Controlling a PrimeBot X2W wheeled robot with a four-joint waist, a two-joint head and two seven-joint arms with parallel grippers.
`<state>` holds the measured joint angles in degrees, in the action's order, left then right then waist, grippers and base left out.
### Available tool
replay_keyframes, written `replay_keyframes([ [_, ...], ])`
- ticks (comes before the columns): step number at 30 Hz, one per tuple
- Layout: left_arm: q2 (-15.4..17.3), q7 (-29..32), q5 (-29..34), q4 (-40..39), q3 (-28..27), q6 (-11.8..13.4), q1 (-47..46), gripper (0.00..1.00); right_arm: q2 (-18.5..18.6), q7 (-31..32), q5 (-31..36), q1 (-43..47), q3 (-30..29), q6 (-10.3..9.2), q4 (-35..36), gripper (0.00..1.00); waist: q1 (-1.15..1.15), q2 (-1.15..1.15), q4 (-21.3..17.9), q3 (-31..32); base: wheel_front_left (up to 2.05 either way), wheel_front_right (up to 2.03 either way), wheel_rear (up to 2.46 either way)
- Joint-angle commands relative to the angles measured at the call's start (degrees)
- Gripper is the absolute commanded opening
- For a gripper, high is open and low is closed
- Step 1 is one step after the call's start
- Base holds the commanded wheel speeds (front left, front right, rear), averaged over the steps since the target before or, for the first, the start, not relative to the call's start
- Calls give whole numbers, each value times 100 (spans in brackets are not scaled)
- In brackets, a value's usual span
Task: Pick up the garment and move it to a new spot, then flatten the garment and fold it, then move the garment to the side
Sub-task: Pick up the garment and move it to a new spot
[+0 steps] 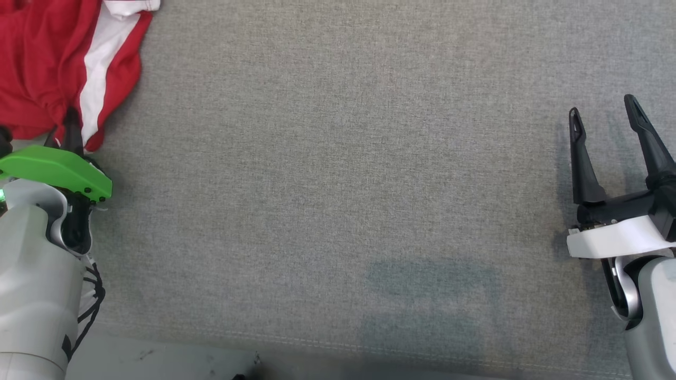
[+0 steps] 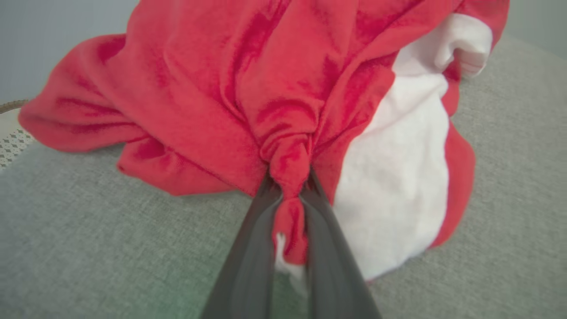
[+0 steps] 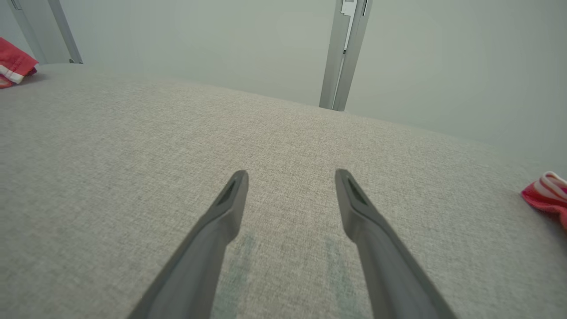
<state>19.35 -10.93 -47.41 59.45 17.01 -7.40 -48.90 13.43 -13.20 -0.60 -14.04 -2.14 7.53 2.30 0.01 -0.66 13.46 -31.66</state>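
Since the grey cloth-covered tabletop (image 1: 338, 184) lies bare across its middle, there is plenty of room for the move. The garment (image 1: 47, 63), red with a broad white panel, sits in a rumpled heap toward the tabletop's far left corner. It looks soft, limp and light, and will probably drape and drag rather than hold any shape, so a lift from one point should trail the rest across the cloth. A grip on a gathered fold or hem seems safer than on a single thin layer. The left pincer (image 2: 289, 177) is clamped on just such a bunched red fold at the heap's near edge, with a scrap of white showing between its fingers. The right pincer (image 1: 602, 107) hovers spread wide and empty over the tabletop's right side, well apart from the garment.
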Motion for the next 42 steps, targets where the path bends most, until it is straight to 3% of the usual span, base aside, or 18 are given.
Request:
replay_keyframes([
  [1, 20, -56, -86, 15, -5, -11, -32, 0, -11, -23, -45, 53, 4, -8, -13, 100, -1, 66, 29, 89, 0, 0, 0],
  [7, 109, -401, -86, -472, 179, -11, 3, 0, -149, -106, -100, 154, 62, -8, -247, 100, -1, 66, 110, 608, 0, 0, 0],
  [14, 167, -428, 541, -2020, 416, 35, 659, 0, -623, -200, -205, 378, 154, -8, -658, 100, -1, 66, -152, 1608, 0, 0, 0],
  [18, 171, -183, 704, -3097, 622, 306, 1092, 0, -786, -202, -292, 501, 138, -8, -684, 100, -1, 66, -422, 1979, 0, 0, 0],
  [25, 131, 812, 625, -5425, 1059, 906, 2024, 0, -979, -203, -412, 827, 82, -8, -640, 100, -1, 66, -995, 2346, 0, 0, 0],
  [32, 61, 1384, 772, -6706, 1538, 1280, 2504, 0, -1035, -204, -479, 966, 79, -8, -617, 100, -1, 66, -1495, 2428, 0, 0, 0],
  [37, -75, 1559, 792, -6879, 1732, 1502, 2685, 0, -1051, -203, -524, 1009, 57, -8, -596, 100, -1, 66, -1835, 2440, 0, 0, 0],
  [42, -353, 1440, 343, -6044, 1631, 1439, 2890, 0, -1050, -202, -633, 1017, 86, -8, -598, 100, -1, 66, -2029, 2419, 0, 0, 0],
])
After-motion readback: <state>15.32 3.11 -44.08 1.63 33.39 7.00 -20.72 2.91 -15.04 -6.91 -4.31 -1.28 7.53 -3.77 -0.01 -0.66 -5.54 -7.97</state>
